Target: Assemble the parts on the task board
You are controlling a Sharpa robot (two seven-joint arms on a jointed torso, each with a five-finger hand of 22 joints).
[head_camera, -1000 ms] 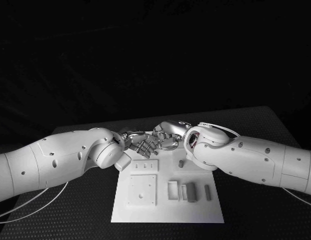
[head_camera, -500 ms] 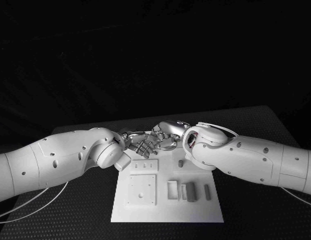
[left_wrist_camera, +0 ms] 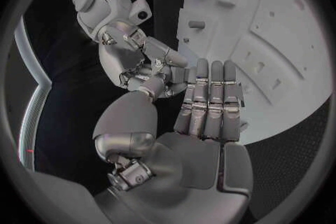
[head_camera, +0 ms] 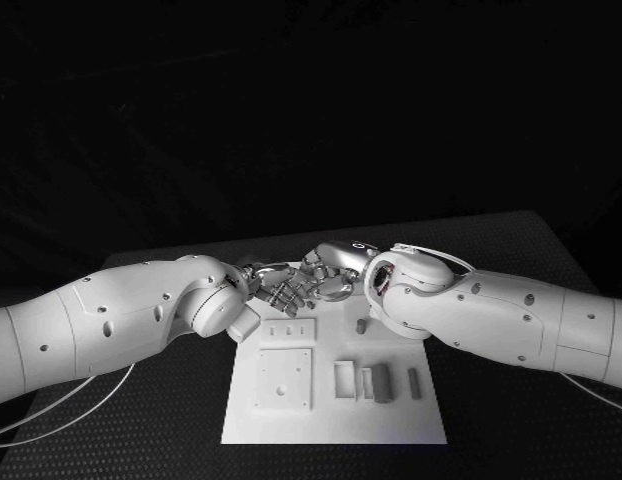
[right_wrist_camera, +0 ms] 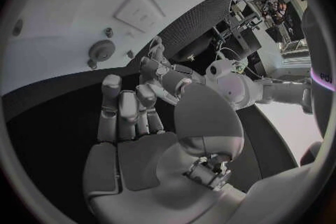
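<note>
We see our silver left hand [head_camera: 275, 289] and right hand [head_camera: 333, 268] meet fingertip to fingertip, grip unclear, above the white task board [head_camera: 334, 400] on the black surface [head_camera: 138, 430]

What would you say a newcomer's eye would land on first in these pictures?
Probably the two silver hands, the left hand and the right hand, meeting fingertip to fingertip over the far edge of the white task board; whether a part sits between them cannot be told. Next, the grey parts standing in a row on the board's near right side.
</note>
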